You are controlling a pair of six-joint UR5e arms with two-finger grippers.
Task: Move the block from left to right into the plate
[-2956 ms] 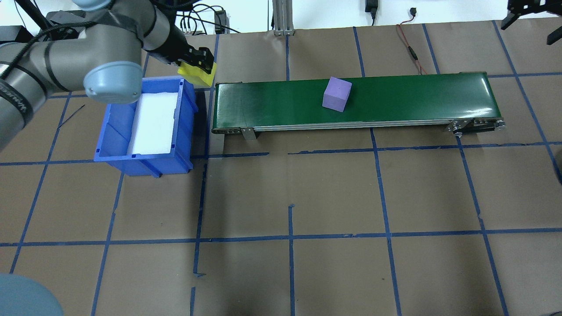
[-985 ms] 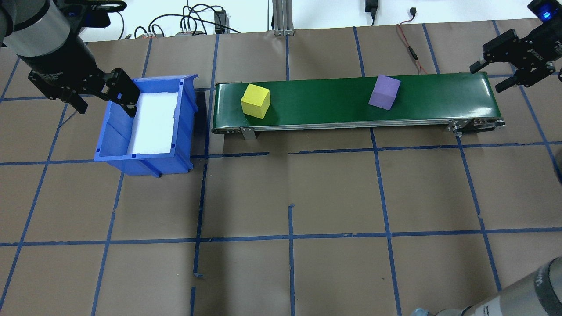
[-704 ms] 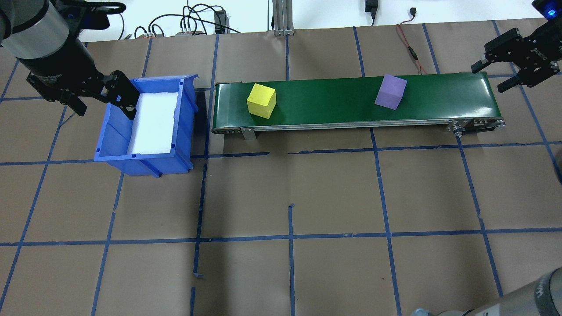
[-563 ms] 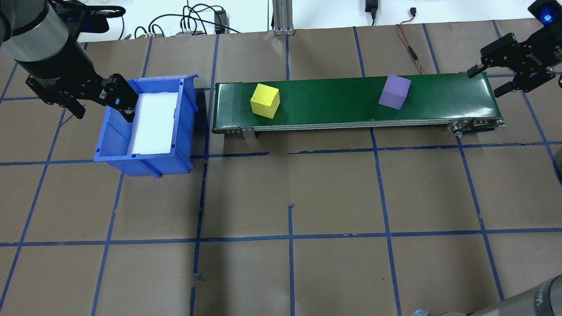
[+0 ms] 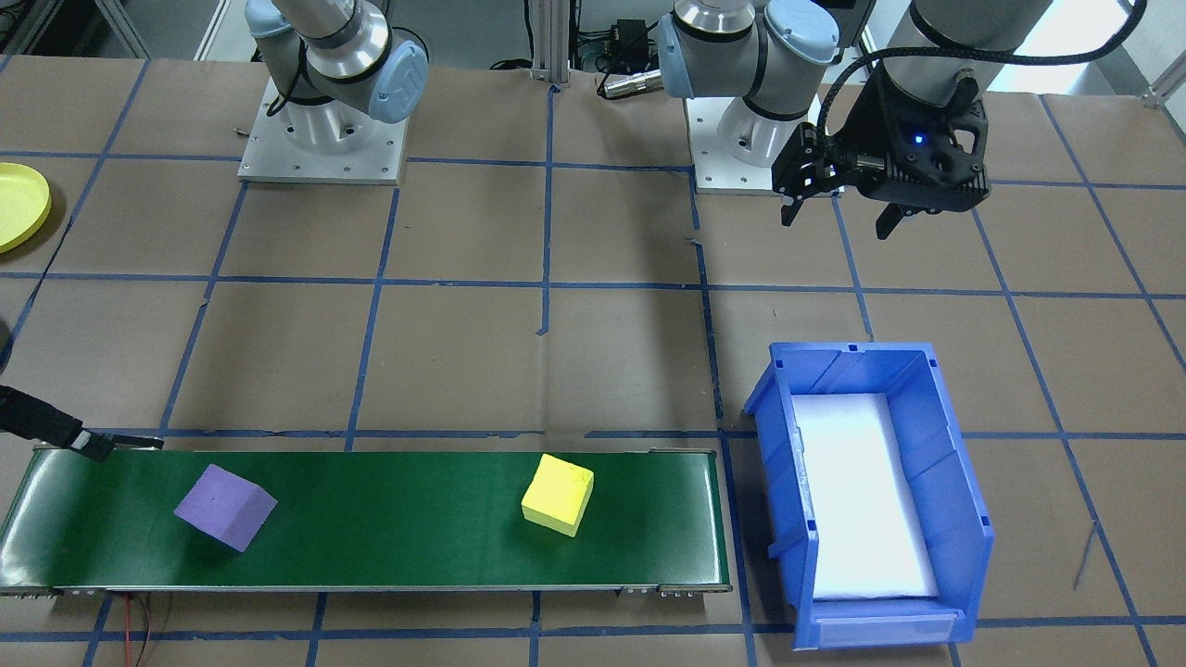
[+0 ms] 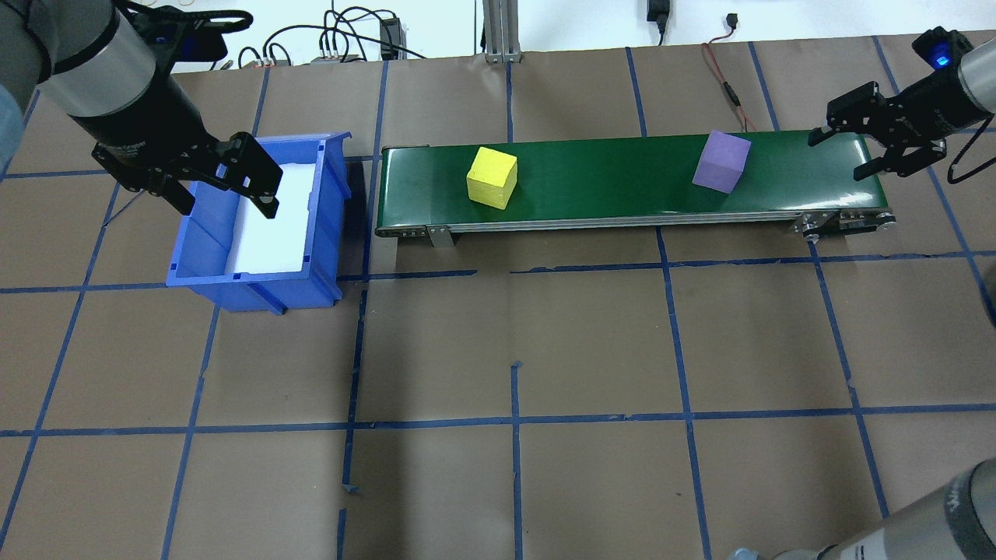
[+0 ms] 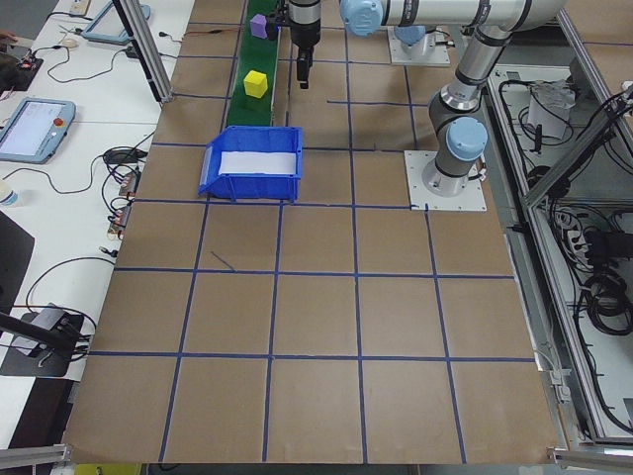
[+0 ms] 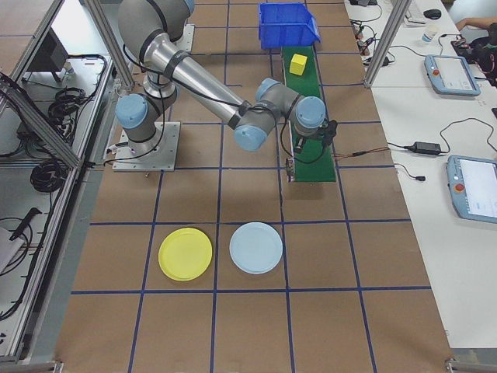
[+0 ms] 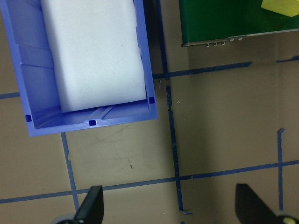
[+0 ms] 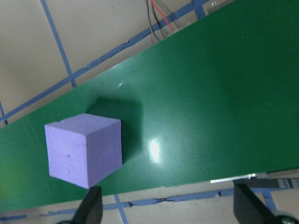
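Observation:
Two foam blocks ride a green conveyor belt (image 6: 615, 190). The yellow block (image 6: 492, 177) is left of the belt's middle and the purple block (image 6: 721, 161) is near its right end. My right gripper (image 6: 842, 155) hangs open over the belt's right end, just right of the purple block (image 10: 84, 149), with nothing between its fingers. My left gripper (image 6: 226, 204) is open and empty above the blue bin (image 6: 204, 250); a corner of the yellow block (image 9: 280, 7) shows in its wrist view. The yellow plate (image 8: 185, 254) lies on the table beyond the belt's right end, on the robot's side.
A pale blue plate (image 8: 256, 248) lies beside the yellow one. The blue bin (image 5: 964, 505) holds a white foam pad. Cables and a red wire (image 6: 727, 85) lie behind the belt. Blue tape lines grid the brown table.
The left gripper let go of the yellow block on the belt and drew back over the bin. Both blocks rode rightward. The right gripper came down over the belt's right end.

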